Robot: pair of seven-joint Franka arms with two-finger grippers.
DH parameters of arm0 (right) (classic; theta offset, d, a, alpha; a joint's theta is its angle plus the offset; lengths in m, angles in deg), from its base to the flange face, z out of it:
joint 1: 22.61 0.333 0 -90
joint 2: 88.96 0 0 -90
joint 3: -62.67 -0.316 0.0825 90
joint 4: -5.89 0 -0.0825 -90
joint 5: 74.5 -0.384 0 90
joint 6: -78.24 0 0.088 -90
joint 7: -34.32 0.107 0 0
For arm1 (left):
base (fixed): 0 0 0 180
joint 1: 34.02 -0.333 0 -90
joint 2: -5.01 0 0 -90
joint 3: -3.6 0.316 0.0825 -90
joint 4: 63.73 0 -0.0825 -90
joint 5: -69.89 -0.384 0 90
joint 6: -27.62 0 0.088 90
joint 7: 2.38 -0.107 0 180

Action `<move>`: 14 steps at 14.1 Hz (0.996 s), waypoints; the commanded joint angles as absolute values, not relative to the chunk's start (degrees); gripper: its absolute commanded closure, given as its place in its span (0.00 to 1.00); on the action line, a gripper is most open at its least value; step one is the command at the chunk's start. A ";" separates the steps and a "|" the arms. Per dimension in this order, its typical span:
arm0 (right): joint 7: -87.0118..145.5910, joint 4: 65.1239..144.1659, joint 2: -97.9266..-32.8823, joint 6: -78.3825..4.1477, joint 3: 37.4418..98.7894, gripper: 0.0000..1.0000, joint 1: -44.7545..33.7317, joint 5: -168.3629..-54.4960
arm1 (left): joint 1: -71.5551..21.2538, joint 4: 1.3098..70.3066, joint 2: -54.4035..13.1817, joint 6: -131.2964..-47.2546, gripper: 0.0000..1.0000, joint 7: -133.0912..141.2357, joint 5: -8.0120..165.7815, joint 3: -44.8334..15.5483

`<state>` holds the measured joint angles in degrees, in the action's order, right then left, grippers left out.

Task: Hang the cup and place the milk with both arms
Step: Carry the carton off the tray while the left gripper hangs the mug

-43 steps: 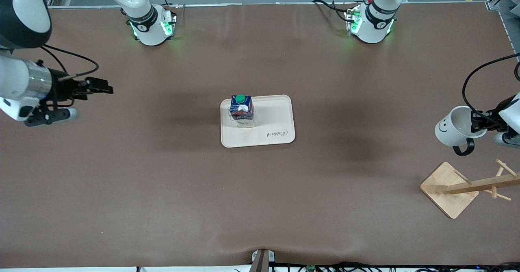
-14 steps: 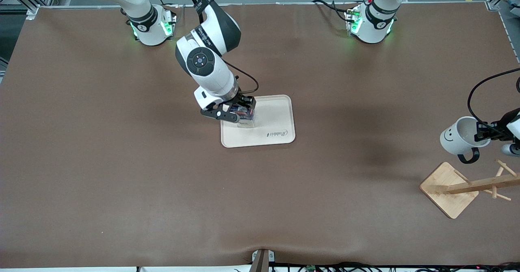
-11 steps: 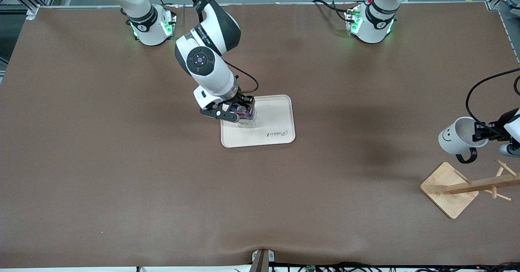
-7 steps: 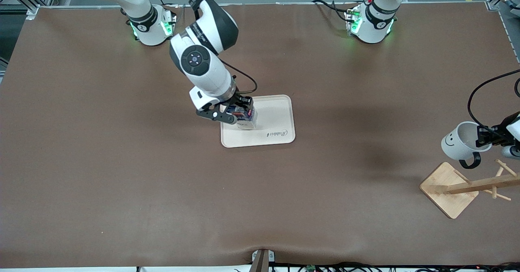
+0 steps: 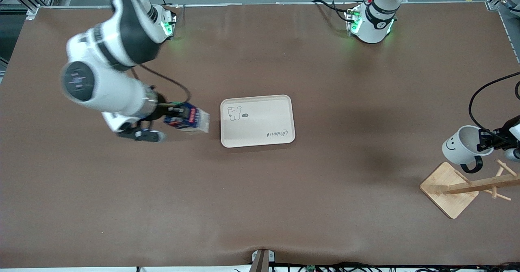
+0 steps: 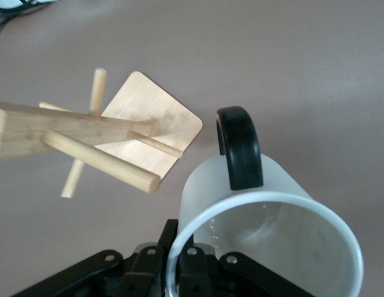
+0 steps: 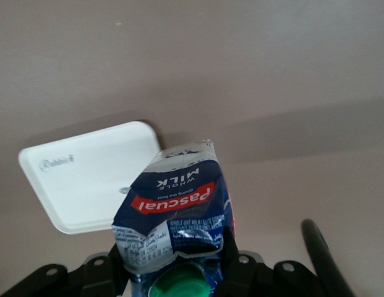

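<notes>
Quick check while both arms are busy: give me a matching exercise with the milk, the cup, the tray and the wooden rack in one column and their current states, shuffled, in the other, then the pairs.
Things:
1. milk
2. cup
3. tray
4. wooden rack

States:
A. lies flat on the table with nothing on it
B. held tilted in the right end effector, over the table beside the tray
C. stands at the left arm's end of the table, no cup hung on it
D. held by its rim in the left end effector, beside the rack

Pairs: 1-B, 2-D, 3-A, 4-C
</notes>
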<state>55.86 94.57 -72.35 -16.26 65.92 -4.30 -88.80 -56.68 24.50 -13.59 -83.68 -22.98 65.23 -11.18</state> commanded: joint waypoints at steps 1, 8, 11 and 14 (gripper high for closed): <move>49.98 95.88 -73.05 -12.57 64.95 1.00 -12.12 -88.12 | -57.58 23.37 -13.45 -83.12 1.00 -25.93 66.11 -11.52; 35.14 107.55 -74.01 -23.96 65.04 1.00 -29.54 -84.96 | -62.50 22.67 -13.45 -83.03 1.00 -34.45 68.39 -11.61; 30.90 112.66 -76.29 -28.18 65.13 1.00 -31.57 -84.69 | -64.34 22.58 -14.32 -83.47 1.00 -37.88 70.33 -11.52; 31.24 120.55 -79.97 -36.50 65.48 1.00 -32.19 -83.12 | -66.01 22.58 -16.34 -83.73 1.00 -40.43 70.42 -11.52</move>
<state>31.51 112.86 -74.52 -30.96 66.31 -30.97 -85.01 -64.35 23.41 -14.69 -83.90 -37.88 69.73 -11.13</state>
